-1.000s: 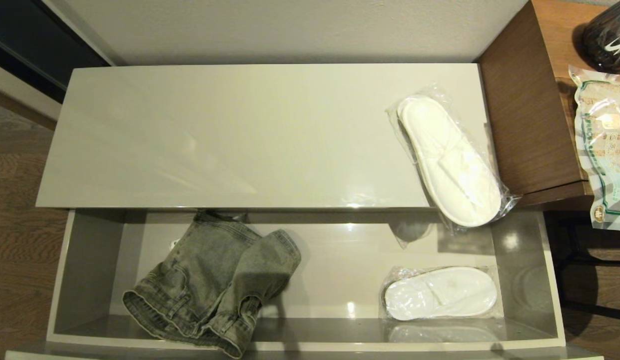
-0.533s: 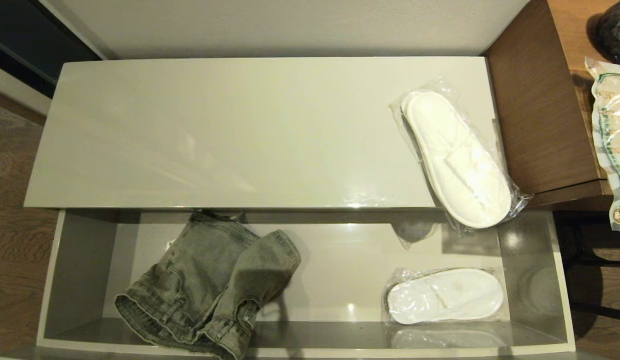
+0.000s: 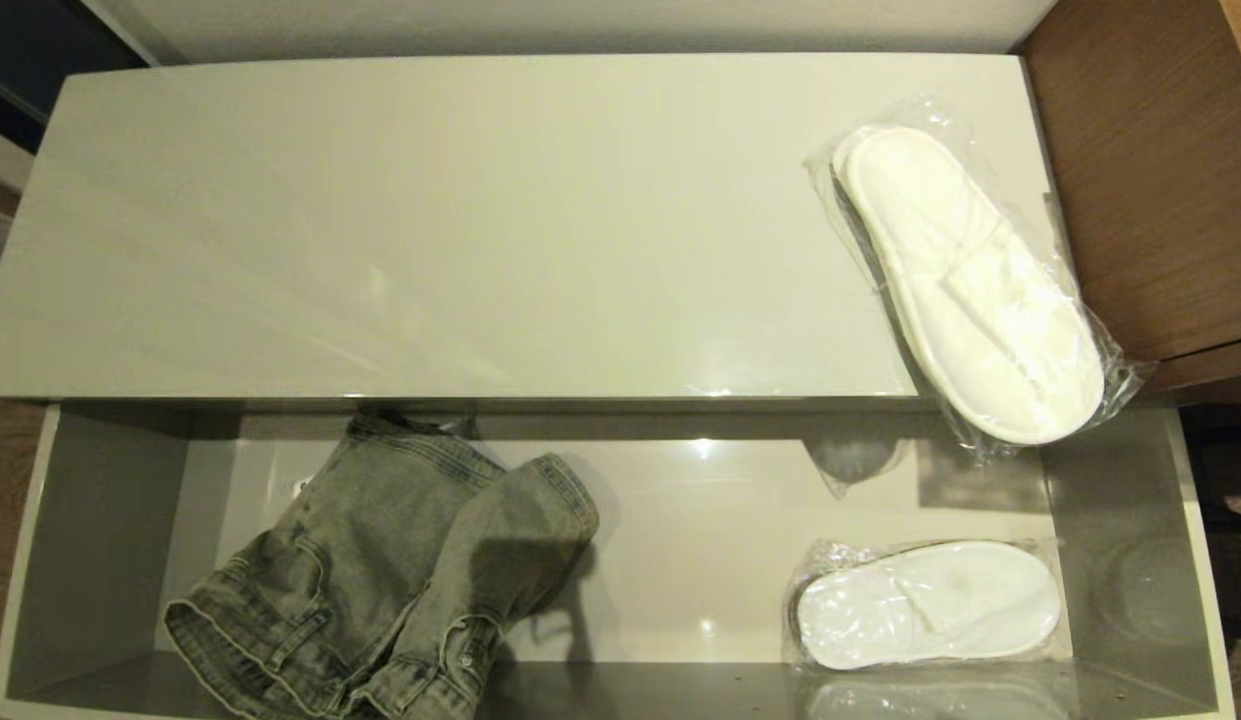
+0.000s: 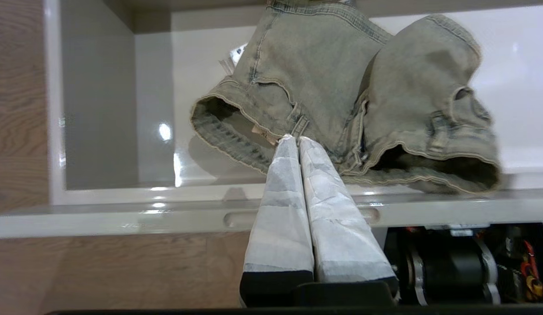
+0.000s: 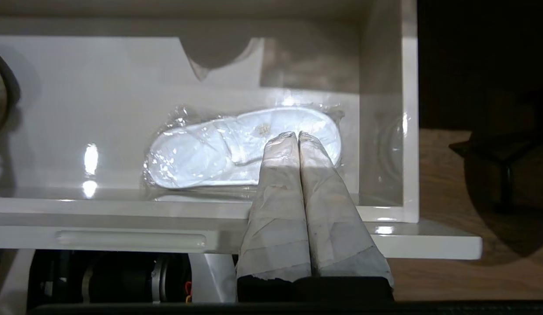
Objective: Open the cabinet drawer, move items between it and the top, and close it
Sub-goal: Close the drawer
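Where the cabinet drawer (image 3: 1120, 470) stands open, the denim garment (image 3: 380, 590) is cut off.

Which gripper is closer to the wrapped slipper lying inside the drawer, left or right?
Right. The right gripper hangs shut just in front of the slipper in the drawer. The left gripper hangs shut at the drawer's other end, by the denim garment.

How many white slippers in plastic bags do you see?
2. One wrapped slipper lies on the cabinet top at its right end, poking out over the front edge. The other wrapped slipper lies inside the open drawer, on the right. More may be hidden.
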Controlling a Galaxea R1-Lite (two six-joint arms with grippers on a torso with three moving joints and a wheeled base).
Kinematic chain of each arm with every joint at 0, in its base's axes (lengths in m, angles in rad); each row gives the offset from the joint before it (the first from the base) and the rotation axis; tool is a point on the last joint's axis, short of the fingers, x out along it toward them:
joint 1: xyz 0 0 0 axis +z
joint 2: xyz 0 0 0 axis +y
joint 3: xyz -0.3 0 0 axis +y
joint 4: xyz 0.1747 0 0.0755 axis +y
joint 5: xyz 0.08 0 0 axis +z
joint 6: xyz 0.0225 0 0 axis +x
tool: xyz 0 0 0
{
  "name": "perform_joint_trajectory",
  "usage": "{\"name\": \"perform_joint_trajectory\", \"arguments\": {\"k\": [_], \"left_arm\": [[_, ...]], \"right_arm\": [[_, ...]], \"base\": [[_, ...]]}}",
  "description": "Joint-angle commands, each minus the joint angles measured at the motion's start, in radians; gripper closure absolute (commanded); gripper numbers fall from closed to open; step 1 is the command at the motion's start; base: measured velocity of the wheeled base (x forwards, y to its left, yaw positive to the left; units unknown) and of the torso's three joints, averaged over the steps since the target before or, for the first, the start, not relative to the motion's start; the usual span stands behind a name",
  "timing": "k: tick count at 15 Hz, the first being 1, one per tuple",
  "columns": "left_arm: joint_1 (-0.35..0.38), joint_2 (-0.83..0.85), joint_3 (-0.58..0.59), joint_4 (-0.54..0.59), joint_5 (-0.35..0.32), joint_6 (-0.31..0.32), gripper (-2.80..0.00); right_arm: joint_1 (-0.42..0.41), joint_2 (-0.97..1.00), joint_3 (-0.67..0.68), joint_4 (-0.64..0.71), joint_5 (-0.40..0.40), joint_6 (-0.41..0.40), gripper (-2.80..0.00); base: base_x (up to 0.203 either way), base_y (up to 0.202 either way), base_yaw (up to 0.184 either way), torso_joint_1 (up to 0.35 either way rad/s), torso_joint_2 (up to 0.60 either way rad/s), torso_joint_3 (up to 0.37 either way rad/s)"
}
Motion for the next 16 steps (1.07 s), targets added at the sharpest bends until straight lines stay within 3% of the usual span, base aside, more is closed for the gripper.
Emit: {"name": "perform_joint_trajectory", "arguments": {"k": [1, 5, 16], "left_arm": [[0.0, 0.0, 0.0, 0.0, 0.0, 0.0, 0.0], [0.0, 0.0, 0.0, 0.0, 0.0, 0.0, 0.0], [0.0, 0.0, 0.0, 0.0, 0.0, 0.0, 0.0]], "right_arm": [[0.0, 0.002, 0.002, 0.0, 0.0, -0.001, 0.0], [0.0, 0.002, 0.002, 0.0, 0.0, -0.001, 0.0], [0.0, 0.002, 0.002, 0.0, 0.0, 0.001, 0.0]], "base": [[0.0, 0.0, 0.0, -0.339, 0.53, 0.186], [0.0, 0.0, 0.0, -0.188, 0.28, 0.091], [0.0, 0.0, 0.0, -0.006, 0.01, 0.004]]}}
